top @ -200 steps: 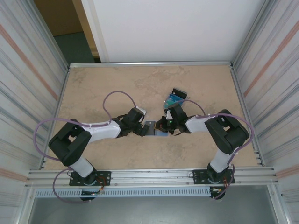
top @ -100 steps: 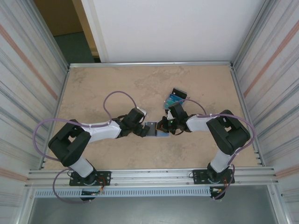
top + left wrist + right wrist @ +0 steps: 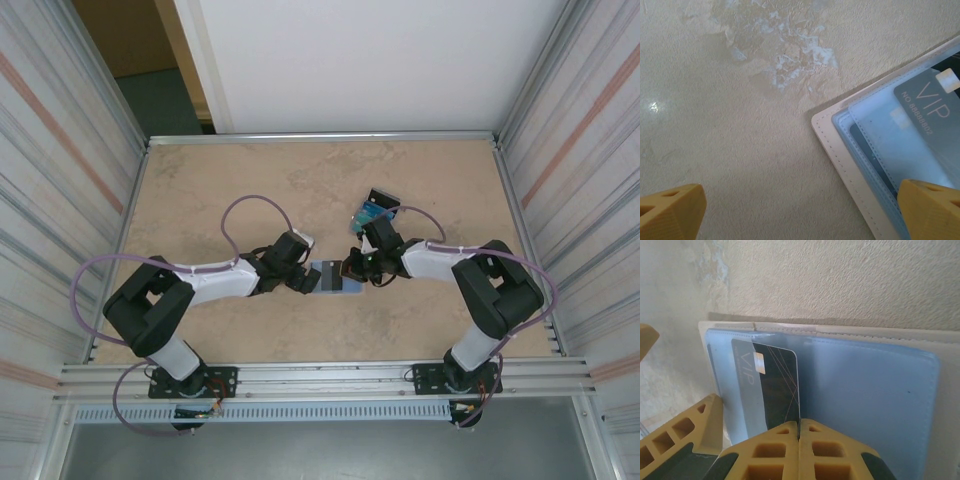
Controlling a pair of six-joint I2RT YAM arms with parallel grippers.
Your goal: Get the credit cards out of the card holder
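Open card holder (image 3: 335, 277) lying flat mid-tabletop, toward the near edge, pale blue inside up. Right gripper (image 3: 799, 427) closed tight, pinching the end of a dark VIP card (image 3: 774, 385) partly out of its pocket. Left gripper (image 3: 802, 202) spread wide, one fingertip over the holder's corner, contact unclear. Loose teal and black cards (image 3: 372, 212) just beyond, toward the far edge. Likely risks: thin grip slipping off the card; tight pocket dragging the unpinned holder along.
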